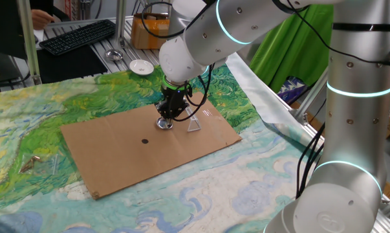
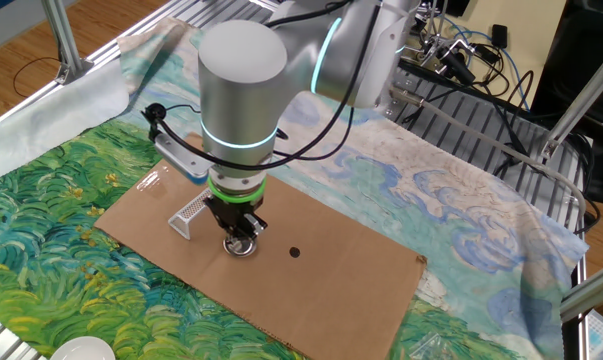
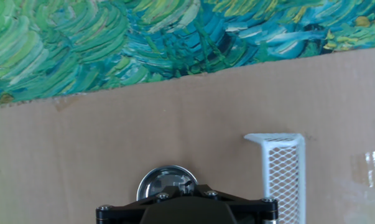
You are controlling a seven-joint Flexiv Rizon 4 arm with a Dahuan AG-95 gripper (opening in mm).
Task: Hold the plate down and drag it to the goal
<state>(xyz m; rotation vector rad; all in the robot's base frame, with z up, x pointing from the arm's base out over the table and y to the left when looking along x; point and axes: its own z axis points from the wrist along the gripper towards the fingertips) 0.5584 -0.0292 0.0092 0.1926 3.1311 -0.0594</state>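
Note:
The plate (image 1: 164, 124) is a tiny shiny silver dish lying on the brown cardboard sheet (image 1: 117, 155). My gripper (image 1: 167, 117) stands straight over it, shut, with its tip down on the dish. In the other fixed view the plate (image 2: 242, 247) peeks out under the gripper (image 2: 240, 236). In the hand view only the plate's far rim (image 3: 165, 180) shows above the black gripper body; the fingertips are hidden. The goal (image 1: 194, 125) is a whitish triangular wedge frame, a short gap to the right of the plate; the goal (image 2: 189, 216) (image 3: 280, 168) stands apart from the dish in every view.
A small black dot (image 1: 144, 140) marks the cardboard left of the plate. A white saucer (image 1: 141, 66) lies on the painted cloth's far edge, and a keyboard (image 1: 78, 35) beyond it. Clear plastic bits (image 1: 52, 162) lie on the cloth off the cardboard's left corner.

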